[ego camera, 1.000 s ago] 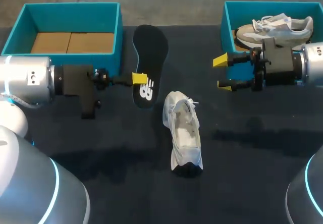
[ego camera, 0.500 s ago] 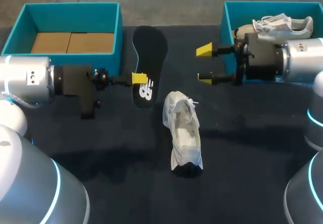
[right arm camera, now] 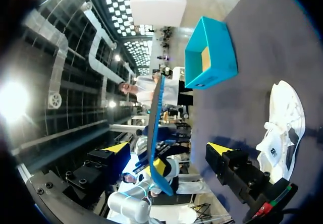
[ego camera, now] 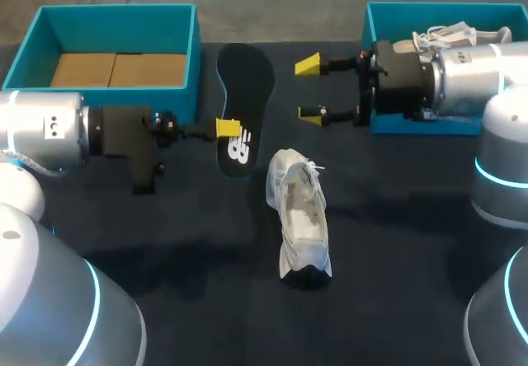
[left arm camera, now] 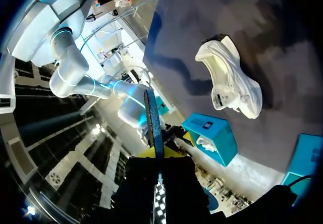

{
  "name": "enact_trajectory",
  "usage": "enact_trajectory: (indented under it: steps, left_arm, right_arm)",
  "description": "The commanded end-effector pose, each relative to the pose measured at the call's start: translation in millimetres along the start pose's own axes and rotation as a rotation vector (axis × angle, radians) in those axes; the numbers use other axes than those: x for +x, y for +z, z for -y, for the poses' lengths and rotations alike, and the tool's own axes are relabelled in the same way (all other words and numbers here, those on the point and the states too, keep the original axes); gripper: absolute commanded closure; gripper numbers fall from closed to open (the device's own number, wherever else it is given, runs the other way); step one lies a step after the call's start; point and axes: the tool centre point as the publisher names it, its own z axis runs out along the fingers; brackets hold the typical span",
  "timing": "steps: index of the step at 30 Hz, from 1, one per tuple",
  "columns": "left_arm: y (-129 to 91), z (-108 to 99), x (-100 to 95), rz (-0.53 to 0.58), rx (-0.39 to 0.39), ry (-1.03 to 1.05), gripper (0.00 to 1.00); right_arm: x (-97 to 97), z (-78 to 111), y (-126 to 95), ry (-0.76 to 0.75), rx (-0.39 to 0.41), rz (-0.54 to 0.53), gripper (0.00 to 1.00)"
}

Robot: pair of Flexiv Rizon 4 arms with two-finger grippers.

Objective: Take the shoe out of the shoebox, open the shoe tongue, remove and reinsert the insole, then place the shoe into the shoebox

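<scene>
Tabletop (ego camera: 412,242) dark; white shoe (ego camera: 301,218) mid; left box (ego camera: 99,96), right box (ego camera: 371,28) at back.

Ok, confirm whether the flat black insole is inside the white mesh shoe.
No, the flat black insole is clamped in the left gripper, apart from the white mesh shoe.

Dark matte table (ego camera: 412,242), faintly mottled, with soft shadows pooled across its surface

A white logo is printed at the heel end of the black insole (ego camera: 245,94); the small tag on the shoe (left arm camera: 229,85) is unreadable.
</scene>
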Motion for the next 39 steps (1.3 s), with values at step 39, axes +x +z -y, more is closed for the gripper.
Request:
enact_trajectory:
  steps: [39]
  left_arm:
    - [1, 1, 0.0, 0.001, -0.004, 0.003, 1.00]
  right_arm:
    - [28.1, -7.0, 50, 0.154, 0.035, 0.003, 0.03]
